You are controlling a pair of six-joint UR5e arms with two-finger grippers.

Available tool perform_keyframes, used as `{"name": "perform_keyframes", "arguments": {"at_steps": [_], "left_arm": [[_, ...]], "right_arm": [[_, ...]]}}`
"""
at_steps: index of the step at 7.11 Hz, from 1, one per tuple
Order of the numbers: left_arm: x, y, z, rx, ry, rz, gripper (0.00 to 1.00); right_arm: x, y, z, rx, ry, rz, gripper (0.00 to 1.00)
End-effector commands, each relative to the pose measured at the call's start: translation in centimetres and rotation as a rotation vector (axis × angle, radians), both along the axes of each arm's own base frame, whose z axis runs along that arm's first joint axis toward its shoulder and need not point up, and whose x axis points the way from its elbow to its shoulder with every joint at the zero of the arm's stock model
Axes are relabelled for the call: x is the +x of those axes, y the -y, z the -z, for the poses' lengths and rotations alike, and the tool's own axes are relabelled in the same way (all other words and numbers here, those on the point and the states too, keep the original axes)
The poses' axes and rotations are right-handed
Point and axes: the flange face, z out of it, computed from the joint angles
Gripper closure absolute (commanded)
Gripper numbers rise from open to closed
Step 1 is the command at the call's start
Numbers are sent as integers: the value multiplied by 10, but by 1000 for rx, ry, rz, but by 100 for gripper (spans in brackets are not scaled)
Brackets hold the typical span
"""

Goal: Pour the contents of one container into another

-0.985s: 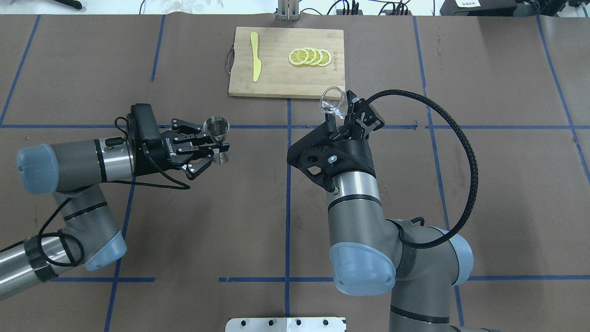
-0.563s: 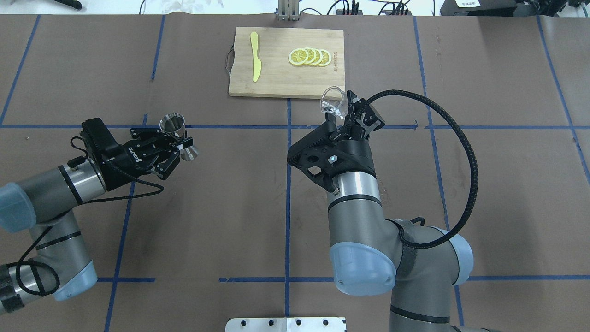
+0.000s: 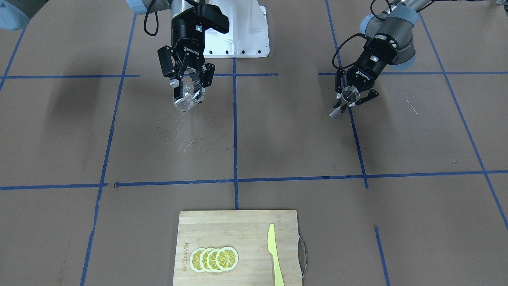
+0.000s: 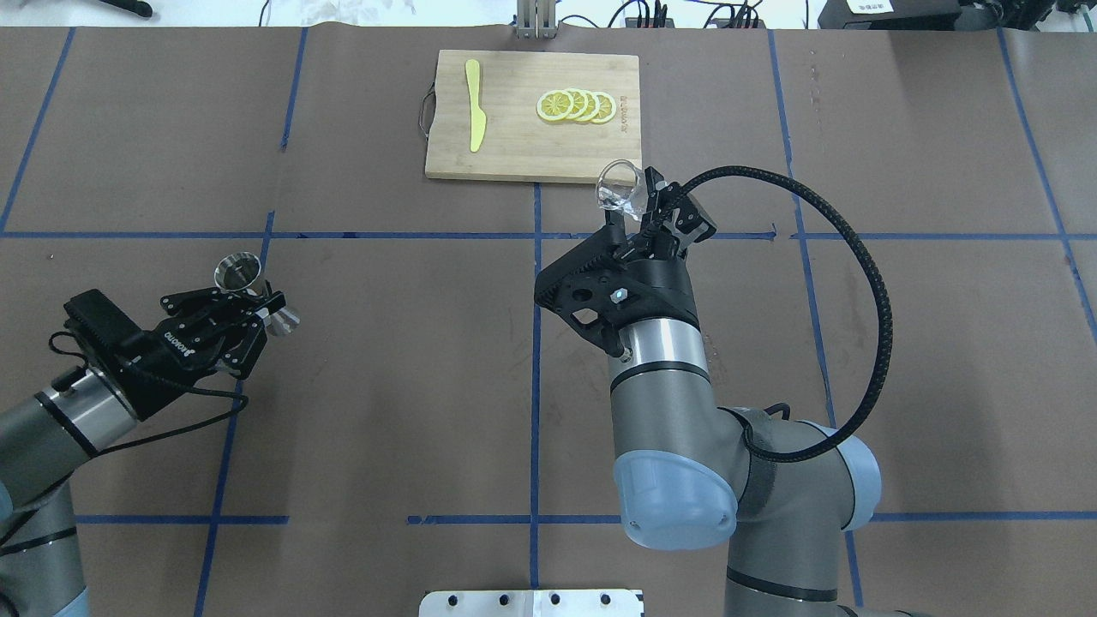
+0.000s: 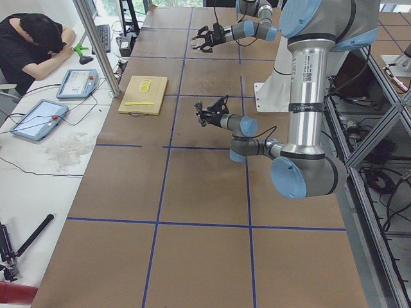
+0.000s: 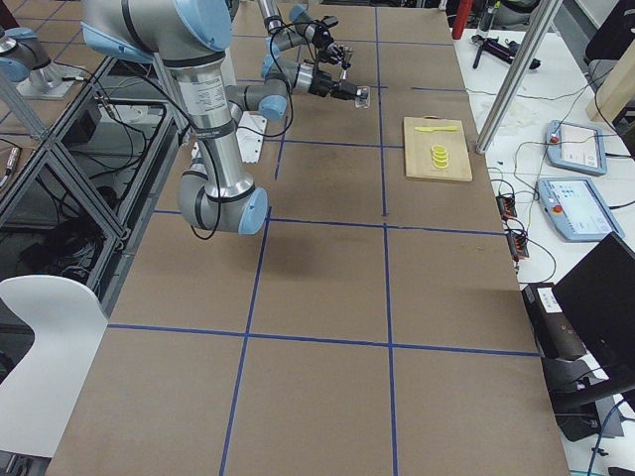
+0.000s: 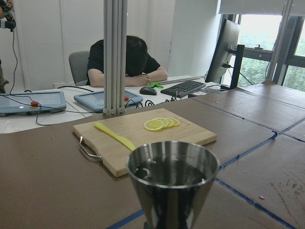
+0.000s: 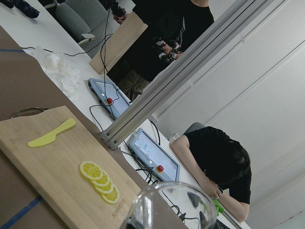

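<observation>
Jigger clamped in left claw, glass cup gripped tilted in right claw

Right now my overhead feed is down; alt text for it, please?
The right claw holds a tilted clear glass cup near the cutting board, while the left claw holds a silver jigger well apart from it. Lemon slices and a yellow knife lie on the board.

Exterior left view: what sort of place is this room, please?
Most likely a robotics laboratory, not a kitchen. A brown paper-covered table carries a grid of blue tape lines, two grey touchscreen control pendants lie on the white side desk, and tall grey robot arms stand at the table.
</observation>
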Motion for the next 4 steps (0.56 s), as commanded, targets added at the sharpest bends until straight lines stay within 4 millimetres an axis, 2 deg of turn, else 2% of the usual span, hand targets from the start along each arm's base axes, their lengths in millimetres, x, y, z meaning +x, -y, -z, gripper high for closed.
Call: {"name": "perform_keyframes", "arguments": {"at_steps": [1,3,4], "left_arm": [[10,-44,-16,-62,9,124,100],[3,-64,-34,-95,36,271,100],[2,-64,-49,-101,67,334,100]], "right_arm": [[0,0,0,0,0,0,100],[1,0,1,1,4,0,100],[1,0,1,1,4,0,100]]}}
